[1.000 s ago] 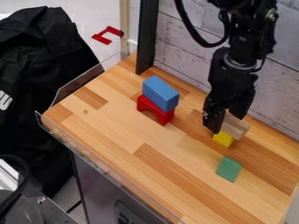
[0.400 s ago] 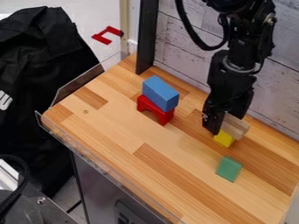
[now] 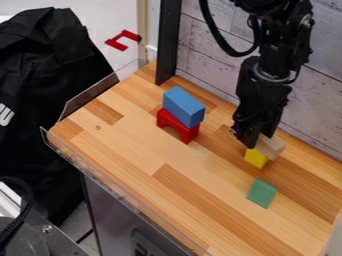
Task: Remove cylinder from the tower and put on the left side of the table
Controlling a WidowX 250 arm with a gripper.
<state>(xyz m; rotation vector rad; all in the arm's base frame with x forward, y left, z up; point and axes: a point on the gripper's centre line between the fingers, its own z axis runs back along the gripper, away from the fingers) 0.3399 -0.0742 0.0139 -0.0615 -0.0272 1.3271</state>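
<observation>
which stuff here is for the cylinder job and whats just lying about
Likely for the job:
- gripper, at the small tower
- wood-coloured piece on top; I can't tell if it's the cylinder
- yellow block beneath it
- table

Likely just lying about:
- blue block on red arch
- green block
- red piece beyond the table

The black arm (image 3: pixel 272 47) carries a looping black cable (image 3: pixel 224 41), a round, grey-edged joint (image 3: pixel 272 78) and a blocky black gripper (image 3: pixel 254 140).
</observation>
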